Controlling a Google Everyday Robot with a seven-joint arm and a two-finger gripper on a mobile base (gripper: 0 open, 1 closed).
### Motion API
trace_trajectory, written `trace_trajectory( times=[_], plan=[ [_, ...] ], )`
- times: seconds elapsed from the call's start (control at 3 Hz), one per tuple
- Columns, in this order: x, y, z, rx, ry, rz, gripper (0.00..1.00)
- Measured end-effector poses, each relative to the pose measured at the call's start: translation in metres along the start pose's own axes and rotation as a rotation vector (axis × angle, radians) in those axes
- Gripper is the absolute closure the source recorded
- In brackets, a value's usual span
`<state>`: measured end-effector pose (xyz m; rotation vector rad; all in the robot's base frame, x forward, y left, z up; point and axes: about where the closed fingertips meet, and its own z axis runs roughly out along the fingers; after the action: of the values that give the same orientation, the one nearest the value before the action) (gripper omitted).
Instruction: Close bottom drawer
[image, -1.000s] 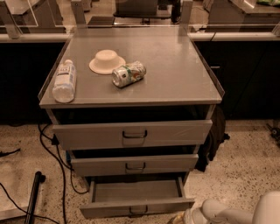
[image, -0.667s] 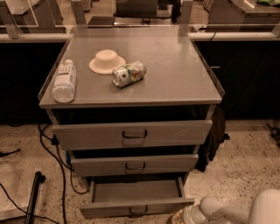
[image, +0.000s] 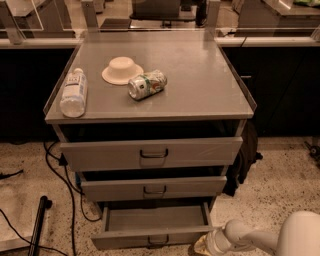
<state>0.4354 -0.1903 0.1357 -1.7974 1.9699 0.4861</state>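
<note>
The bottom drawer (image: 150, 239) of the grey metal cabinet is pulled out well past the two drawers above it, and its empty inside shows. Its small dark pull handle (image: 157, 241) sits at the centre of the low front panel. My gripper (image: 202, 246) is at the bottom of the view, right at the right end of that front panel, with the white arm (image: 250, 237) coming in from the lower right. The middle drawer (image: 154, 188) and the top drawer (image: 150, 154) stand slightly out.
On the cabinet top (image: 200, 85) lie a plastic bottle (image: 73, 93), an upturned white bowl (image: 122, 69) and a can on its side (image: 147, 84). Black cables (image: 60, 170) and a dark pole (image: 39, 222) lie on the speckled floor at the left. A dark bag (image: 245, 155) hangs at the cabinet's right.
My arm and gripper have shifted a little to the left, closer to the right end of the bottom drawer's front. The drawer looks the same.
</note>
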Motion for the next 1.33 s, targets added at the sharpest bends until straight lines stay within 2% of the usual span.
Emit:
trace_trajectory(
  times=[0.33,0.67,1.33],
  plan=[
    [0.0,0.0,0.0,0.0,0.0,0.0,1.0],
    [0.0,0.0,0.0,0.0,0.0,0.0,0.81],
    [0.0,0.0001,0.0001,0.0,0.0,0.0,0.34]
  ],
)
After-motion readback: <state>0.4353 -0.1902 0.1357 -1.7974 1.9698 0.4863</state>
